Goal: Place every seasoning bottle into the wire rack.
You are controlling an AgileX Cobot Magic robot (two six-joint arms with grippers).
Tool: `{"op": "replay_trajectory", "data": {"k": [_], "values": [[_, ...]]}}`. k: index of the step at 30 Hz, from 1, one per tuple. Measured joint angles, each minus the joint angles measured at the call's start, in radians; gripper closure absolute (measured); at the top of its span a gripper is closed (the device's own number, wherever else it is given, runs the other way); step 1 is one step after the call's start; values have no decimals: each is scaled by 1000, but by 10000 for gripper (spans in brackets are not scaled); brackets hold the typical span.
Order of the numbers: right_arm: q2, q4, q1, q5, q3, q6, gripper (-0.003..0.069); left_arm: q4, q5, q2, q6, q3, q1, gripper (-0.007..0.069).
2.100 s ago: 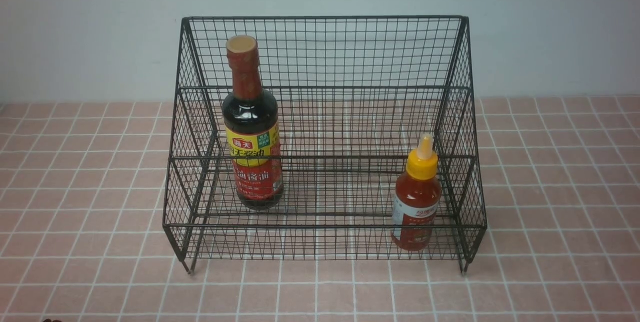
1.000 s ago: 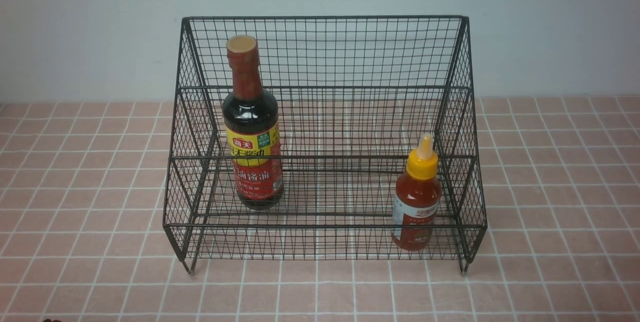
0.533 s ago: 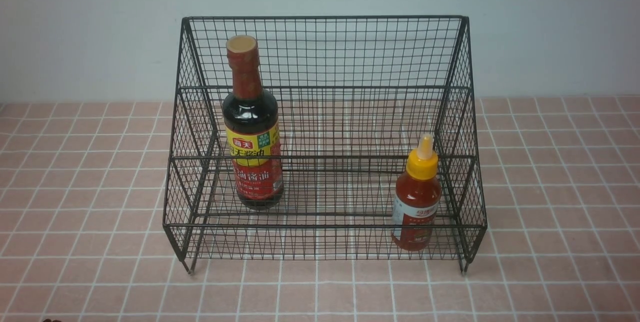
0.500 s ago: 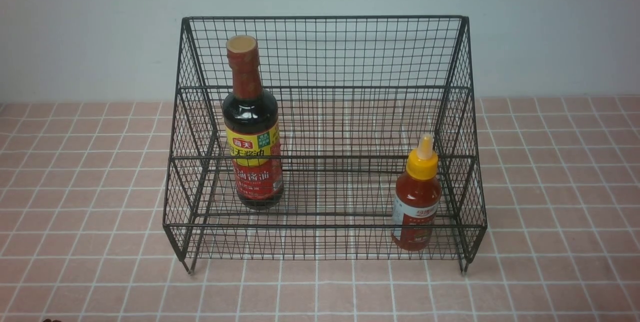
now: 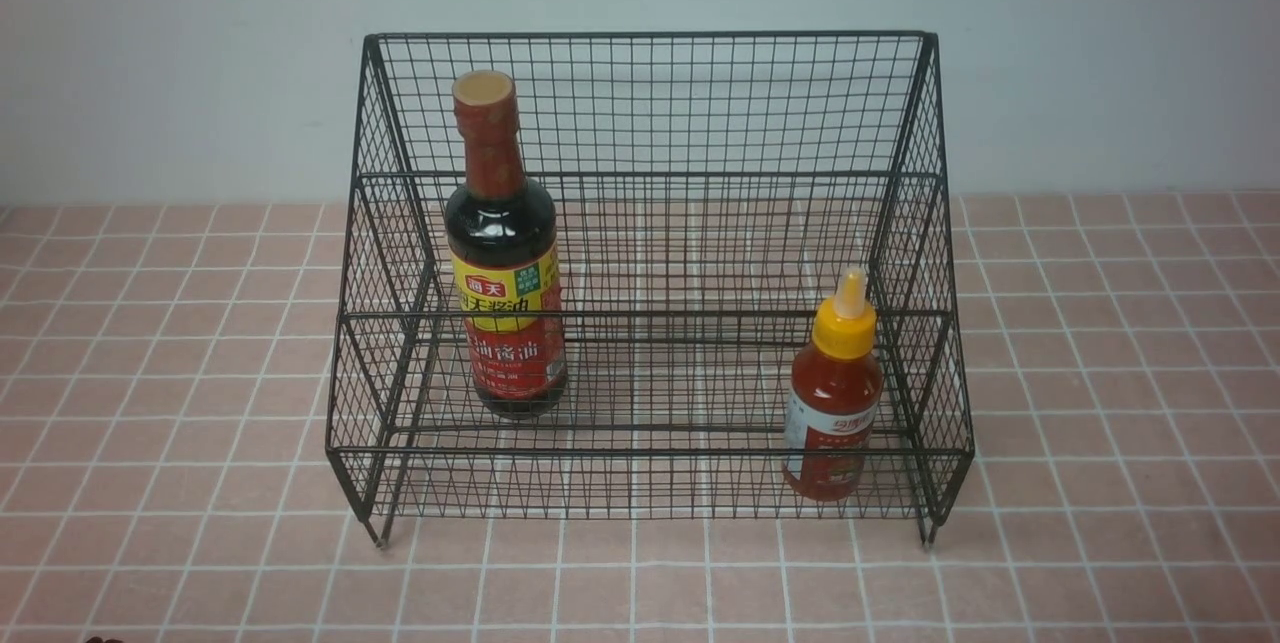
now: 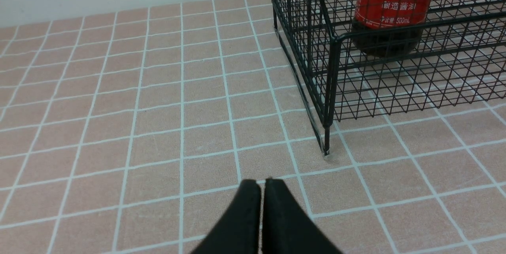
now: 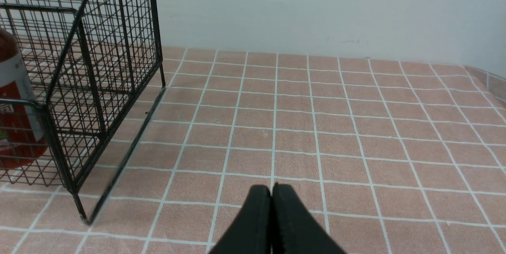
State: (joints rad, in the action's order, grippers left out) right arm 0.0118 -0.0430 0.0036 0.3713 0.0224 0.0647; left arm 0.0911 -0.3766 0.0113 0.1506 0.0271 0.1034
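The black wire rack stands mid-table a few tiles in front of the wall. The tall dark soy-sauce bottle stands upright inside it on the left; its base shows in the left wrist view. The red sauce squeeze bottle with yellow nozzle cap stands upright in the rack's front right corner; it shows at the edge of the right wrist view. My left gripper is shut and empty over the tiles, short of the rack's front left leg. My right gripper is shut and empty, right of the rack. Neither gripper shows in the front view.
The table is covered in pink tiles with white grout. A pale wall runs behind the rack. The table's right edge shows in the right wrist view.
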Motion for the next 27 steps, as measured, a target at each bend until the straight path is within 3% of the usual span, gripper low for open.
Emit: {"op": "replay_trajectory", "data": {"k": [27], "values": [[0, 0, 0, 0, 0, 0, 669, 26, 0, 0, 0, 0, 0, 631]]}}
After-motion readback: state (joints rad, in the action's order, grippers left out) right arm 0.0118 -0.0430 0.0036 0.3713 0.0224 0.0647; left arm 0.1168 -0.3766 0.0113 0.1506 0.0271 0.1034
